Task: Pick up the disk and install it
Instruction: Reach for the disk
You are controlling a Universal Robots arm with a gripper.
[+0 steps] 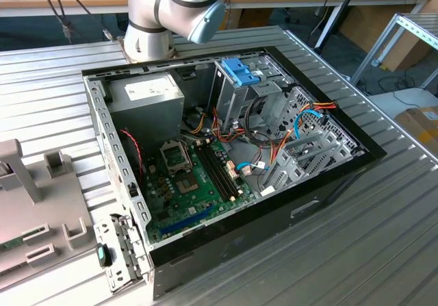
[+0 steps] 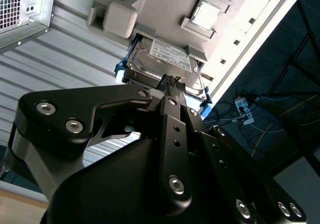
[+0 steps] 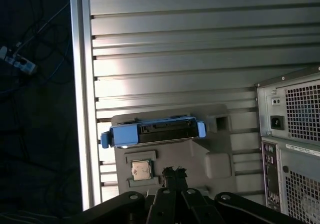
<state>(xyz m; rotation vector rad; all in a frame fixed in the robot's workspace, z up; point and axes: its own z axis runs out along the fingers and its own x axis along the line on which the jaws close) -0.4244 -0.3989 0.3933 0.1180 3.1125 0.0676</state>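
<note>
Black gripper – fingertips pressed together, gripping nothing – hangs clear of the blue-framed disk, which stands on its edge in a grey holder, just beside a chip, on the ribbed table near the open case

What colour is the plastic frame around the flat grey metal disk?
Light blue; the plastic frame shows best in the first wrist view.
</note>
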